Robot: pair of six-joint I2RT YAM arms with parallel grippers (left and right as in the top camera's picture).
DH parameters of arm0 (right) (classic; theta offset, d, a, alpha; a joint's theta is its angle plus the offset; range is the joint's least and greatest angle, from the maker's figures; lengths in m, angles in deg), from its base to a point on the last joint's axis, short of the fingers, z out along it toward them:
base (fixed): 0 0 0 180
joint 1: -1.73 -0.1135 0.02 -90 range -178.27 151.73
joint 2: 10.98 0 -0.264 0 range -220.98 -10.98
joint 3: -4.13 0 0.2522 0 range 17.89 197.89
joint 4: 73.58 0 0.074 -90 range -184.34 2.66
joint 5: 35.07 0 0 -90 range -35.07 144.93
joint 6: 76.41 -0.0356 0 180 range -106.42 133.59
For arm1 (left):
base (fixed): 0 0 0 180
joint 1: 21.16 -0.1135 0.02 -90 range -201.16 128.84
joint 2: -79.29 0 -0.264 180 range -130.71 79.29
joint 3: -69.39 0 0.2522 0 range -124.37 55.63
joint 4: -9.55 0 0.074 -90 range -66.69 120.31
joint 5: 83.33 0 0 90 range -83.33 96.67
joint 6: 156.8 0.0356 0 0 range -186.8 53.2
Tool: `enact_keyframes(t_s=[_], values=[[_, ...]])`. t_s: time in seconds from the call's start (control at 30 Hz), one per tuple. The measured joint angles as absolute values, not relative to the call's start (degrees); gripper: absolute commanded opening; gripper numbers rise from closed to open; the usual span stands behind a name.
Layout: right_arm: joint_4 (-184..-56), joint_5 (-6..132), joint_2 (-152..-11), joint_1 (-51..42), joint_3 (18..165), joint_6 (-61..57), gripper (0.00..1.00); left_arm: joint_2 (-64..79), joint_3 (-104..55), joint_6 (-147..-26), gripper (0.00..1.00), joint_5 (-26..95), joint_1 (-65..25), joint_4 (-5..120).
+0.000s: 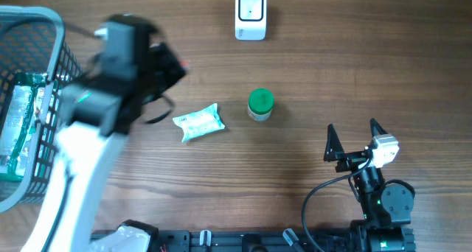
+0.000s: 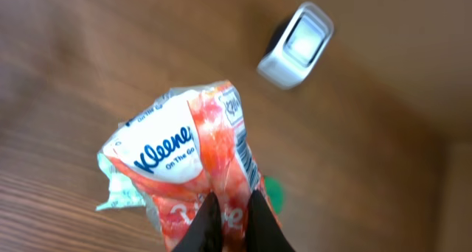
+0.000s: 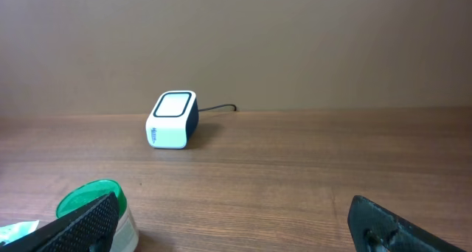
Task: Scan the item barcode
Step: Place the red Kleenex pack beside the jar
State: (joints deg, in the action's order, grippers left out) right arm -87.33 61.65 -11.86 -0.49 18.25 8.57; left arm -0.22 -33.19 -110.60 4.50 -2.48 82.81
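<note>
**Overhead view.** The scanner [image 1: 250, 15] stands on the wooden table [image 1: 310, 75] at the edge farthest from the arm bases. A green-lidded jar [image 1: 259, 105] stands upright on the near side of the scanner, almost directly in line with it. A teal tissue pack [image 1: 199, 123] lies flat just to the left of the jar, apart from it. The left arm [image 1: 110, 97] reaches over the table well to the left of the scanner, beside a wire basket [image 1: 44, 20] that holds a green packet [image 1: 18, 119]. The arm is blurred and hides its own jaws in this view. The right gripper [image 1: 352, 138] sits to the right of the scanner and nearer the bases, with its jaws spread wide and nothing between them.

**Left wrist view.** The left gripper [image 2: 232, 204] has its jaws pressed together, pinching the lower end of a red-and-white Kleenex pack [image 2: 188, 163]. The pack is held above the table, short of the scanner [image 2: 296, 46] and well apart from it. The printed brand name faces the camera.

**Right wrist view.** The scanner [image 3: 172, 119] sits upright far ahead, with its cable trailing behind it. Both fingers [image 3: 81, 226] stand wide apart and touch nothing. The jar [image 3: 92, 208] is just beyond the left finger.
</note>
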Motion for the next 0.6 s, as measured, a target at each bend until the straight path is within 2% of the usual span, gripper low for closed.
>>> enact_keyframes(t_s=[0.3,0.47,0.53,0.57,0.6], values=[[-87.33,61.65,-11.86,-0.49,18.25,8.57,1.0,-30.36,-29.65,-110.62,0.04,2.53,4.97,79.82],[-87.33,61.67,-11.86,-0.49,18.25,8.57,1.0,-34.03,-29.58,-110.6,0.19,4.69,7.31,79.56],[-87.33,61.67,-11.86,-0.49,18.25,8.57,1.0,-34.03,-29.58,-110.77,0.46,5.35,8.53,79.27],[-87.33,61.67,-11.86,-0.49,18.25,8.57,1.0,-34.03,-29.58,-110.53,0.75,5.68,9.06,79.27],[-87.33,61.67,-11.86,-0.49,18.25,8.57,1.0,-34.03,-29.58,-110.75,0.94,6.14,9.89,79.21]])
